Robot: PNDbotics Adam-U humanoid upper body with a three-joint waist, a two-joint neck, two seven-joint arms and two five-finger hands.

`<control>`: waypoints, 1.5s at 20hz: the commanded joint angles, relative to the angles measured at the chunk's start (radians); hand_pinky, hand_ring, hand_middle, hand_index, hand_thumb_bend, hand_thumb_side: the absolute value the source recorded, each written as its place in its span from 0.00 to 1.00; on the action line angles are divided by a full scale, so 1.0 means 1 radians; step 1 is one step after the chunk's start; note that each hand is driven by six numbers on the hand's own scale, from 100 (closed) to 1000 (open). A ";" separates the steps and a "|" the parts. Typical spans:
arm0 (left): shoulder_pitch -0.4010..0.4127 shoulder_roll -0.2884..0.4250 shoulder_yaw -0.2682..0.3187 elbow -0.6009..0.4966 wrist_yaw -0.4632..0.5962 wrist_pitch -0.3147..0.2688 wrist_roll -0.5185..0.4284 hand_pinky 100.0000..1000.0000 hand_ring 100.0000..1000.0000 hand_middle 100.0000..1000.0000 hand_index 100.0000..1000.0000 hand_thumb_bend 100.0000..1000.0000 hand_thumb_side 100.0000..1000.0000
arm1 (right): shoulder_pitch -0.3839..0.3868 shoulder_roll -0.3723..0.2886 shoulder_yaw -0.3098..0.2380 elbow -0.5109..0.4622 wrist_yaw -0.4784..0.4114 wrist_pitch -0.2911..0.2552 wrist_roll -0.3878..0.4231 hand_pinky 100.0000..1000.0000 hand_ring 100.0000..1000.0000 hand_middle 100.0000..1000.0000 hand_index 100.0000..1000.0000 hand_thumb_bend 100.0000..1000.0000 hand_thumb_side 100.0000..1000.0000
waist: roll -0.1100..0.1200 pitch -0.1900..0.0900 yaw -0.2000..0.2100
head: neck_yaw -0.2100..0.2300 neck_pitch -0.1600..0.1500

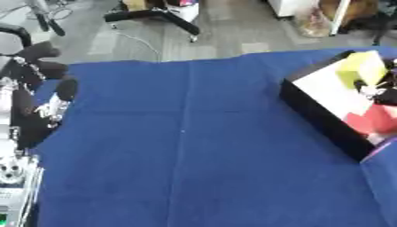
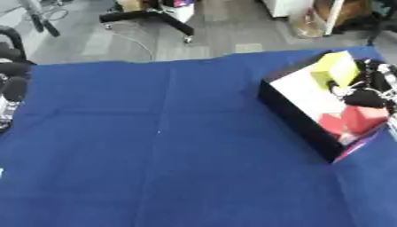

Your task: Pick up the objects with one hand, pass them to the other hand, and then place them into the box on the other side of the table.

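A black-walled box with a white inside stands on the right of the blue table. A red block lies in its near end. Over its far end a yellow block sits tilted, and my right hand reaches in from the right edge with dark fingers curled against the block's lower side. My left hand is held above the left edge of the table, fingers relaxed and pointing up, holding nothing.
Blue cloth covers the whole table. My left arm's metal parts run along the lower left edge. Beyond the far edge are grey floor, a black chair base and cables.
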 commanded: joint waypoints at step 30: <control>0.026 0.018 0.105 -0.022 -0.005 0.047 0.092 0.59 0.57 0.64 0.80 0.53 0.59 | 0.150 0.158 -0.184 -0.693 0.181 -0.157 -0.018 0.75 0.86 0.90 0.88 0.13 0.50 | -0.037 -0.018 -0.074 | 0.036 -0.034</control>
